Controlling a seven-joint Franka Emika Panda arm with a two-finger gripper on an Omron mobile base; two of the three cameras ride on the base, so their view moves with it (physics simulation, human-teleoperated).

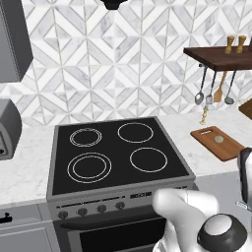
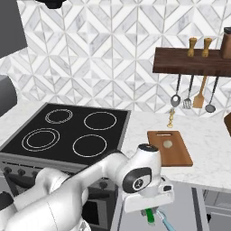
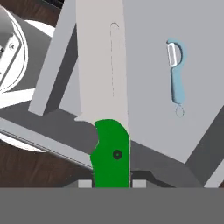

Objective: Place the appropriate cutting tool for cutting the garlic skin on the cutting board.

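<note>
My gripper (image 2: 151,213) hangs low in front of the counter, over an open grey drawer (image 2: 185,203), shut on the knife. The knife's bright green handle (image 3: 112,157) sits between the two fingertips, and its pale blade (image 3: 100,61) points away along the hand view. In the right base view a bit of the green handle (image 2: 150,218) shows under the hand. The reddish-brown cutting board (image 2: 169,151) (image 1: 220,144) lies on the white counter right of the stove. The small pale garlic (image 2: 168,144) (image 1: 219,140) rests on the board.
A light blue peeler (image 3: 176,72) (image 2: 165,223) lies in the drawer (image 3: 153,52). The black stove (image 1: 115,152) is left of the board. A dark wall shelf (image 2: 194,63) with hanging spoons and a spatula (image 2: 198,97) is above the board.
</note>
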